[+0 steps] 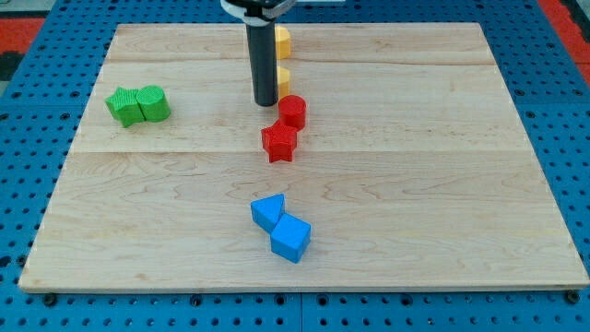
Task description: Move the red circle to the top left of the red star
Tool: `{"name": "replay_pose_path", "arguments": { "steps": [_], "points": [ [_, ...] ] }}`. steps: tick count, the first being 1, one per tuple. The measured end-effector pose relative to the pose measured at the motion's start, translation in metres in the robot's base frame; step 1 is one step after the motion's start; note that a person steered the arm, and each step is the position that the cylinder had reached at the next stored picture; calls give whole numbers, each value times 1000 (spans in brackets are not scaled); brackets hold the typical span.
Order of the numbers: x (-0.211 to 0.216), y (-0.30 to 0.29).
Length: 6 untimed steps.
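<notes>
The red circle [292,111] stands near the middle of the board, touching the upper right of the red star [279,142], which lies just below it. My tip [266,101] rests on the board just left of the red circle and above the red star, close to the circle's left side. The dark rod rises from there toward the view's top.
Two yellow blocks [282,41] [284,77] sit behind the rod, partly hidden. A green star [123,105] and a green cylinder [153,102] touch at the left. A blue triangle-like block [268,212] and a blue cube [290,238] lie toward the bottom. The wooden board [442,184] lies on a blue pegboard.
</notes>
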State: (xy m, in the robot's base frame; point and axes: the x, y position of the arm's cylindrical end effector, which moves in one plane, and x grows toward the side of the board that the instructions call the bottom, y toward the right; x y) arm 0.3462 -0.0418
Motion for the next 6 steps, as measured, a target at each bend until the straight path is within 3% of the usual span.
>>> {"name": "replay_pose_path", "arguments": {
  "steps": [1,2,3,5,6],
  "points": [
    [-7,8],
    [13,85],
    [43,97],
    [53,34],
    [60,54]
  ]
}}
